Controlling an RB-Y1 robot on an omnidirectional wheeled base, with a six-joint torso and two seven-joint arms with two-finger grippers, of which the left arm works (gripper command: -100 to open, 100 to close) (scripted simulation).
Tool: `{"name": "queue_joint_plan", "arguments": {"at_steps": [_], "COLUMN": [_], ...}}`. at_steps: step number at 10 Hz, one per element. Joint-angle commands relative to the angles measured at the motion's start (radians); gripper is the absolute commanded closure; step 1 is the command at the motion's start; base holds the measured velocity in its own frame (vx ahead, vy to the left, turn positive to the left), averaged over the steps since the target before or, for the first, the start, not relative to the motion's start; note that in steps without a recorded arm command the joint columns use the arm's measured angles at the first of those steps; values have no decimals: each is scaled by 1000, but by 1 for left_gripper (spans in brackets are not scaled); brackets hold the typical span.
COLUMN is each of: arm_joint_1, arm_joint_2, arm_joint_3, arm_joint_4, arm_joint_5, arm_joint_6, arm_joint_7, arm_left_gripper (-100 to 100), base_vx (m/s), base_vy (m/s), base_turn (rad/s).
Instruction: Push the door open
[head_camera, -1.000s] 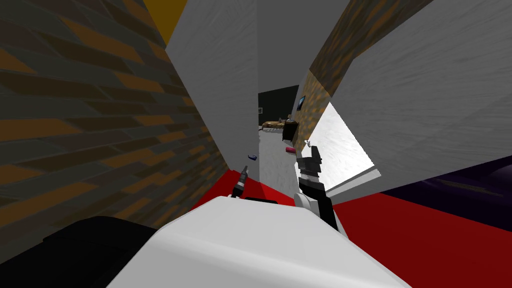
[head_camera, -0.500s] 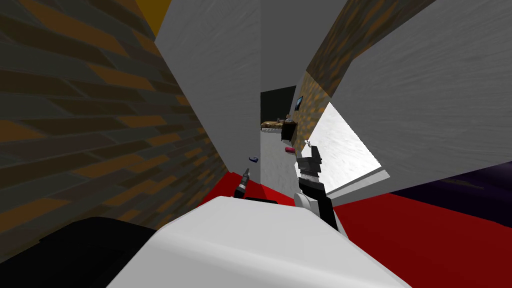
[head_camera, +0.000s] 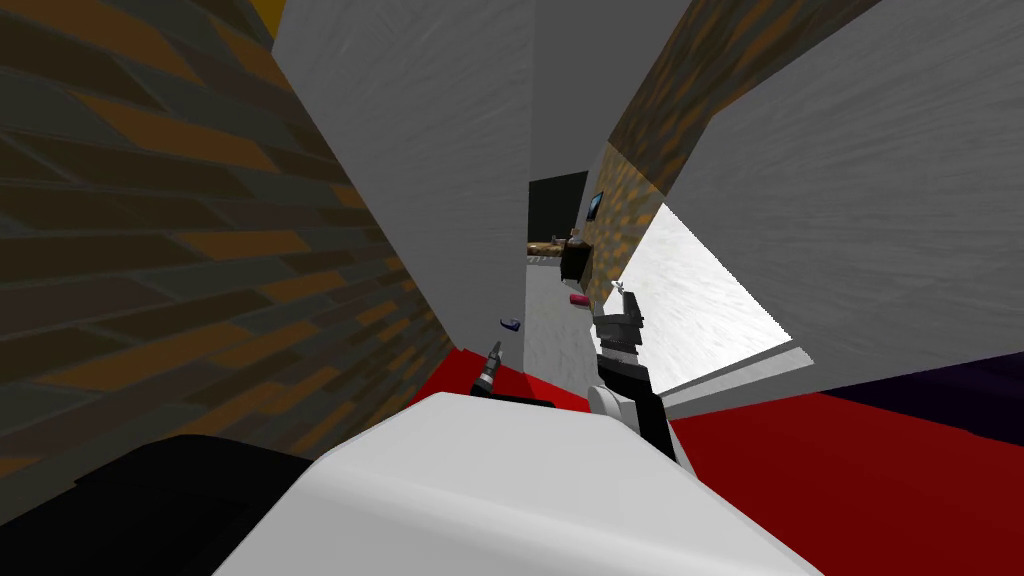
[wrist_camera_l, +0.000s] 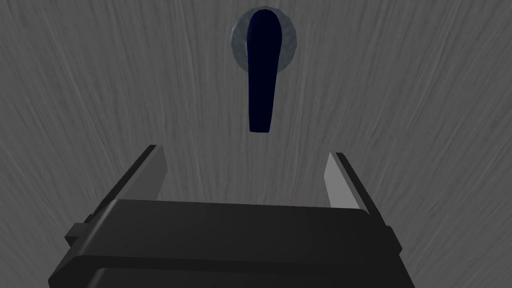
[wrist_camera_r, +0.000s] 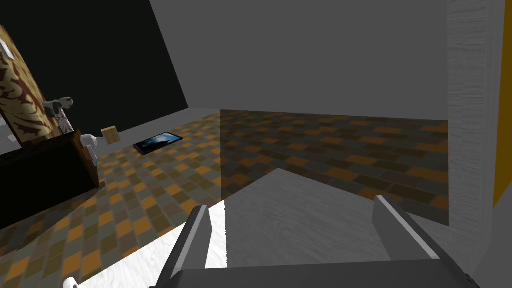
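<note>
Head view: plain grey door (head_camera: 450, 180), seemingly ajar; dark blue lever handle (head_camera: 510, 323) just beyond left gripper (head_camera: 492, 352).
Left wrist view: fingers apart, facing the panel beside the handle, probably to push.
Right wrist view: right gripper (wrist_camera_r: 292, 207), fingers apart, unoccupied.

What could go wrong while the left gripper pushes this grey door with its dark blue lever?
The open left gripper sits just short of the dark blue lever handle; a blade finger could snag it while pushing the grey door. The raised right gripper may clip the brown patterned wall beside it.
</note>
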Motion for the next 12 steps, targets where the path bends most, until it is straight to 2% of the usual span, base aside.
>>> {"name": "queue_joint_plan", "arguments": {"at_steps": [1, 2, 5, 8, 10, 11, 12], "arm_joint_1": [0, -8, -19, -32, -40, -39, -39], "arm_joint_2": [0, 7, 9, -1, -15, -11, -11], "arm_joint_3": [0, 4, 11, 20, 25, 24, 24], "arm_joint_4": [0, 13, 29, 48, 61, 57, 57], "arm_joint_5": [0, 2, 5, 9, 11, 11, 11], "arm_joint_6": [0, -3, -6, -10, -13, -12, -12], "arm_joint_7": [0, -1, -2, -4, -5, -4, -4], "arm_left_gripper": [-100, -100, -100, -100, -100, -100, 100], "base_vx": [25, 125, 168, 201, 179, 77, -9], "base_vy": [38, -26, -40, -39, -38, -7, -1], "base_turn": [-12, -28, -24, -22, -22, -1, 3]}}
